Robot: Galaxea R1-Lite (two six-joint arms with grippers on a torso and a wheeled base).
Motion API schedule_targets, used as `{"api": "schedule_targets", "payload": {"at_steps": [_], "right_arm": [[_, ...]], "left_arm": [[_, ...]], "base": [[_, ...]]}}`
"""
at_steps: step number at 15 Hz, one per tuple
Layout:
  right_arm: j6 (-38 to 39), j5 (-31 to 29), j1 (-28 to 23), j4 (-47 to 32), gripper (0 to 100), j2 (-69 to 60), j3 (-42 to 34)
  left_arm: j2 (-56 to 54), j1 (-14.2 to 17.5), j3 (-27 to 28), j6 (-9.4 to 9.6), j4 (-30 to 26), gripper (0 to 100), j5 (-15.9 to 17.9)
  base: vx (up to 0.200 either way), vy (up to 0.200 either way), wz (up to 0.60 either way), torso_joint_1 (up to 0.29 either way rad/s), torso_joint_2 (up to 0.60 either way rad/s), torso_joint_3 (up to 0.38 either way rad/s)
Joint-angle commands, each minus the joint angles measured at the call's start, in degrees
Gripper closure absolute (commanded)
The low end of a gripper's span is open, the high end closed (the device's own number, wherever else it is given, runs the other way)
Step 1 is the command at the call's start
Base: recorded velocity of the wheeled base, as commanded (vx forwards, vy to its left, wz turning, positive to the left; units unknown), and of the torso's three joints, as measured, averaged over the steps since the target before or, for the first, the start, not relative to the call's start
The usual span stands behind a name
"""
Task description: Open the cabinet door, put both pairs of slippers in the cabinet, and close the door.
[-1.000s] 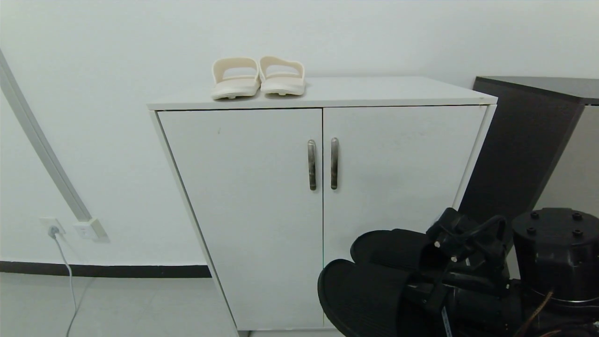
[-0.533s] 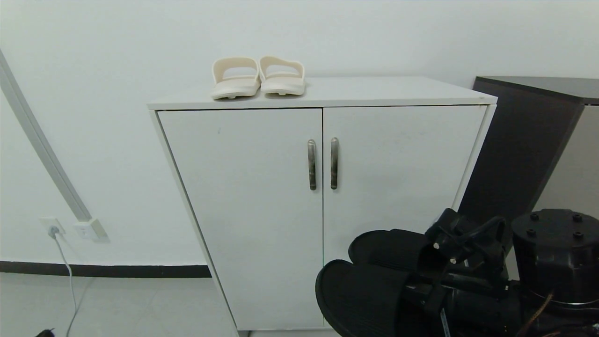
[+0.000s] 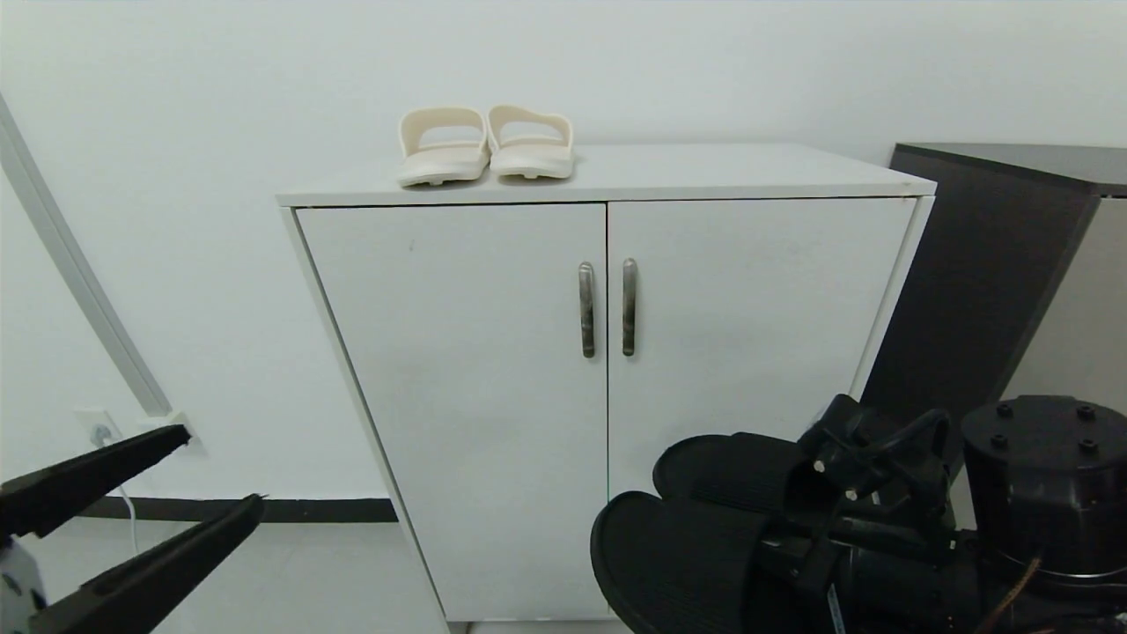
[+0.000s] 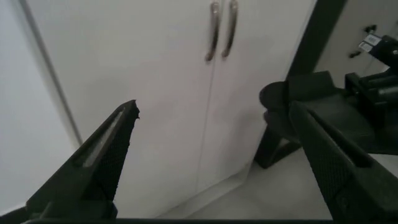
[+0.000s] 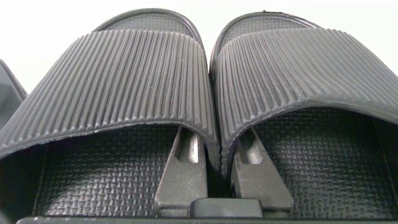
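The white cabinet (image 3: 458, 396) has both doors shut, with two metal handles (image 3: 607, 308) side by side at the middle seam; they also show in the left wrist view as the handles (image 4: 222, 30). A cream pair of slippers (image 3: 486, 145) rests on the cabinet top, left of centre. My right gripper (image 3: 823, 493) is low in front of the right door, shut on a black pair of slippers (image 3: 696, 528). In the right wrist view, its fingers (image 5: 183, 177) reach under the straps of the black slippers (image 5: 155, 81) and pinch their inner walls together. My left gripper (image 3: 222, 467) is open at the lower left, clear of the cabinet.
A dark cabinet (image 3: 986, 264) stands against the white one's right side. On the wall to the left are a slanting conduit (image 3: 70, 255) and a socket (image 3: 97, 430) with a cable hanging to the floor. The floor (image 3: 264, 572) lies left of the cabinet.
My left gripper has come up into the head view at the lower left, fingers apart. The black slippers in the right gripper have drifted slightly left.
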State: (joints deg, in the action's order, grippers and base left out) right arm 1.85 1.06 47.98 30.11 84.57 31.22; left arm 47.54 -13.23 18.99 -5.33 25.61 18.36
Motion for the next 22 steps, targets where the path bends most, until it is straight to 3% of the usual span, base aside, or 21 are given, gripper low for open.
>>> {"api": "schedule_targets", "payload": {"at_steps": [1, 4, 5, 6, 7, 10, 12, 17, 20, 22], "right_arm": [[-0.01, 0.08, 0.09, 0.04, 100, 0.16, -0.02], [-0.01, -0.45, 0.18, 0.04, 100, 0.16, -0.02], [-0.01, -0.36, 0.18, 0.04, 100, 0.07, -0.02], [-0.01, -0.45, 0.18, 0.04, 100, 0.07, -0.02], [-0.01, -0.36, 0.18, 0.04, 100, 0.07, -0.11], [-0.01, -0.27, 0.18, 0.04, 100, -0.02, -0.19], [-0.27, -0.45, 0.18, 0.12, 100, -0.02, -0.81], [-1.06, 0.26, 0.18, 0.12, 100, 0.51, -1.16], [-1.06, 1.31, 0.45, 0.30, 100, 0.95, -1.43], [-1.06, 1.84, 0.45, 0.39, 100, 0.95, -1.60]], "left_arm": [[11.34, -3.91, 0.96, -0.47, 6.38, 0, -0.43], [15.56, -12.09, 2.98, -1.18, 10.69, 0, -7.28], [17.50, -17.89, 5.53, -2.32, 10.69, 0, -12.29], [18.11, -19.12, 6.23, -2.58, 10.69, 0, -13.26], [21.10, -23.07, 9.40, -2.85, 10.77, 0, -15.63], [26.81, -26.85, 14.84, -2.85, 11.04, 0, -15.90], [30.24, -27.64, 17.66, -2.85, 11.21, 0, -15.19], [42.02, -30.63, 28.29, -4.60, 14.29, 0, -8.69], [45.36, -29.75, 34.97, -8.38, 10.77, 0, -1.40], [47.55, -27.55, 38.84, -11.02, 9.63, 0, 3.88]], "base": [[0.000, 0.000, 0.00, 0.000, 0.00, 0.000], [0.000, 0.000, 0.00, 0.000, 0.00, 0.000], [0.000, 0.000, 0.00, 0.000, 0.00, 0.000], [0.000, 0.000, 0.00, 0.000, 0.00, 0.000], [0.000, 0.000, 0.00, 0.000, 0.00, 0.000], [0.000, 0.000, 0.00, 0.000, 0.00, 0.000], [0.000, 0.000, 0.00, 0.000, 0.00, 0.000], [0.000, 0.000, 0.00, 0.000, 0.00, 0.000], [0.000, 0.000, 0.00, 0.000, 0.00, 0.000], [0.000, 0.000, 0.00, 0.000, 0.00, 0.000]]}}
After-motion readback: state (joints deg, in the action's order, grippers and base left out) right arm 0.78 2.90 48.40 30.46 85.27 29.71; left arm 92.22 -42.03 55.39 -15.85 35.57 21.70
